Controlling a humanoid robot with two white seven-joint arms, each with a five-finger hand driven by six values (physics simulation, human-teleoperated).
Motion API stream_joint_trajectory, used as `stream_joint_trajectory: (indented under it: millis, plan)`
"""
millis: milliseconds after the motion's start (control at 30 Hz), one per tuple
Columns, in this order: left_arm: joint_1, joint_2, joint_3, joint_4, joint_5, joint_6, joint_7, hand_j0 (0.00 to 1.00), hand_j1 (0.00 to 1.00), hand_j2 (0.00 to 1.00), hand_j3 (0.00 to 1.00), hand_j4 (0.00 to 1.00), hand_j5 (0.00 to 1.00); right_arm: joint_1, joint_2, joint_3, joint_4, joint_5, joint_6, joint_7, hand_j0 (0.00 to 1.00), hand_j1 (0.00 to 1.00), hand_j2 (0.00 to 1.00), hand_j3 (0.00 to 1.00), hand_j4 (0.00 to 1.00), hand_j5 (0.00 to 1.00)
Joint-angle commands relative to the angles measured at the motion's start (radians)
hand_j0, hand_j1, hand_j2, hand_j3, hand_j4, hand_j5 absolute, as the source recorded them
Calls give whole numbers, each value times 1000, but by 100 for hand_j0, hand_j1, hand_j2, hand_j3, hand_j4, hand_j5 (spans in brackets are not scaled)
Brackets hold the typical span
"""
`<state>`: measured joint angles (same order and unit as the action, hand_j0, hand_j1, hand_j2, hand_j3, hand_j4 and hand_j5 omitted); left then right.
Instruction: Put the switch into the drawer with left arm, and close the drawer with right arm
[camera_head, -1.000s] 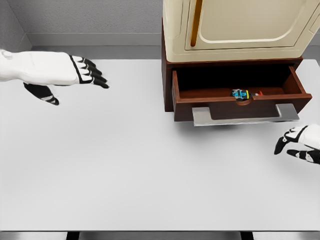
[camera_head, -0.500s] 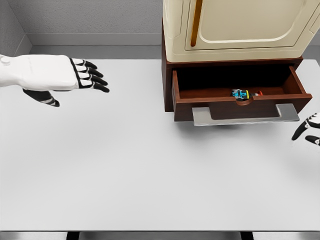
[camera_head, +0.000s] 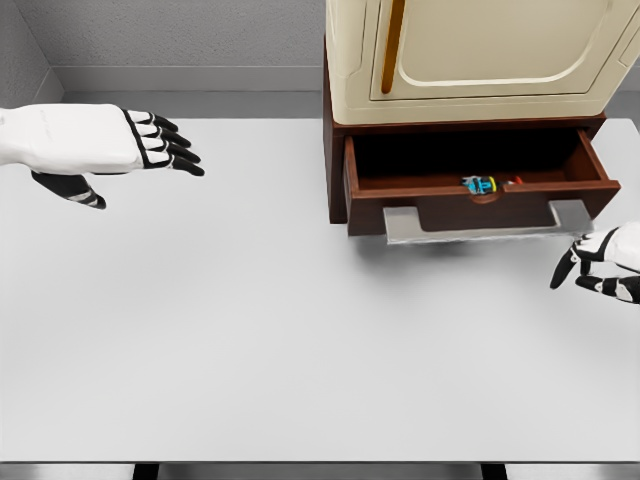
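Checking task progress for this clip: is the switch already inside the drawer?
Yes, the switch lies inside the open drawer, near its front wall, with neither robot hand touching it.

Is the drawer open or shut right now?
Open. The drawer juts out from the cabinet, its inside exposed with the switch lying in it.

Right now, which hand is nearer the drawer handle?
The right hand, just below the drawer handle's right end; the left hand is far across the table.
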<state>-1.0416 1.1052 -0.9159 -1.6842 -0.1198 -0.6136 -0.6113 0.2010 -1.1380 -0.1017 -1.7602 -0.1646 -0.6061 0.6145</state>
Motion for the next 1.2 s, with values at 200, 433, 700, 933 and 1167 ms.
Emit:
stream_joint_trajectory:
  millis: [200, 433, 700, 933, 1167]
  plan:
    - [2, 1, 0, 1, 5, 3, 0, 100, 100, 100, 100, 100, 100, -58, 6, 39, 1, 22, -5, -4, 55, 55, 55, 55, 55, 55]
    - [2, 2, 0, 1, 5, 3, 0, 100, 100, 100, 100, 100, 100, -152, 9, 129, 1, 22, -5, -4, 55, 55, 55, 55, 55, 55]
    - [2, 4, 0, 3, 3, 3, 0, 100, 100, 100, 100, 100, 100, -224, 24, 197, 4, 33, -5, -4, 56, 56, 56, 56, 56, 56]
    - [2, 2, 2, 3, 3, 3, 0, 100, 100, 100, 100, 100, 100, -296, 57, 243, 30, 34, -5, -4, 56, 56, 56, 56, 56, 56]
    - [2, 2, 2, 3, 3, 3, 0, 100, 100, 100, 100, 100, 100, -357, 83, 330, 73, 66, -5, -4, 58, 58, 58, 58, 58, 58]
